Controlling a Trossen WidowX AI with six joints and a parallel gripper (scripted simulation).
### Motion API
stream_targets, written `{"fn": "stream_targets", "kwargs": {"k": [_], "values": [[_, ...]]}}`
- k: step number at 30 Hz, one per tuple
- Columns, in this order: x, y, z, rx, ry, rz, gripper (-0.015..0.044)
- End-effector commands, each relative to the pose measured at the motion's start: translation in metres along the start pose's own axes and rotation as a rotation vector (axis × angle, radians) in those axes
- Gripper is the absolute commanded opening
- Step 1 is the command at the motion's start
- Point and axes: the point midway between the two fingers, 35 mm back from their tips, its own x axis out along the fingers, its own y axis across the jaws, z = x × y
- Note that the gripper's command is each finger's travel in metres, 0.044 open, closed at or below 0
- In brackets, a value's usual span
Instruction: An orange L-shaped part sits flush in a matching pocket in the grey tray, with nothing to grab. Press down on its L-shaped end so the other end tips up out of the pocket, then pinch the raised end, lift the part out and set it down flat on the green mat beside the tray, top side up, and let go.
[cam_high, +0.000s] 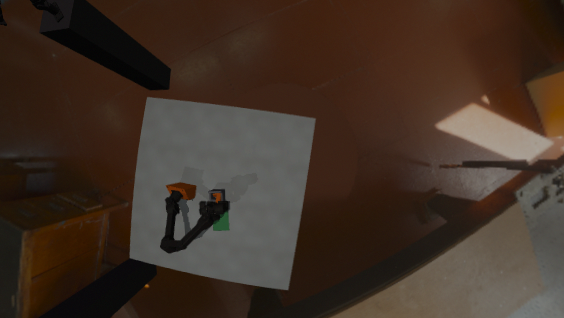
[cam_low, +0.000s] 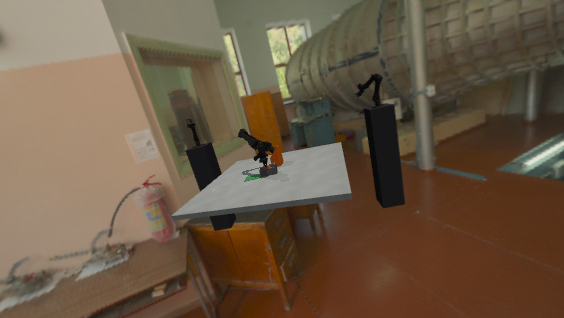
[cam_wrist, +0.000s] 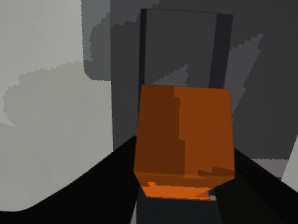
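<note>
The orange part (cam_high: 217, 196) (cam_wrist: 185, 130) stands tipped up out of the pocket in the grey tray (cam_low: 270, 172) (cam_wrist: 260, 135). In the wrist view its block-shaped raised end faces the camera, and a bare stretch of the pocket (cam_wrist: 180, 47) shows beyond it. My gripper (cam_wrist: 178, 148) is shut on this raised end, with one dark finger against each side. How far the lower end still sits in the pocket is hidden. The green mat (cam_high: 221, 222) (cam_low: 252, 178) lies right beside the tray, partly under the arm in the top view.
The arm's orange base (cam_high: 182, 191) (cam_low: 277, 156) stands on the white table (cam_high: 260, 150) (cam_low: 310, 180), to the left of the tray in the top view. The arm's links bend round between base and tray. Black pillars (cam_low: 384, 155) stand off the table.
</note>
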Motion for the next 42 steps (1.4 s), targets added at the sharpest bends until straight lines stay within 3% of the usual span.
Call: {"fn": "stream_targets", "kwargs": {"k": [1, 42], "values": [[-0.007, 0.002, 0.0, 0.008, 0.004, 0.004, 0.0], [-0.07, 0.001, 0.0, 0.002, 0.003, 0.0, 0.0]]}}
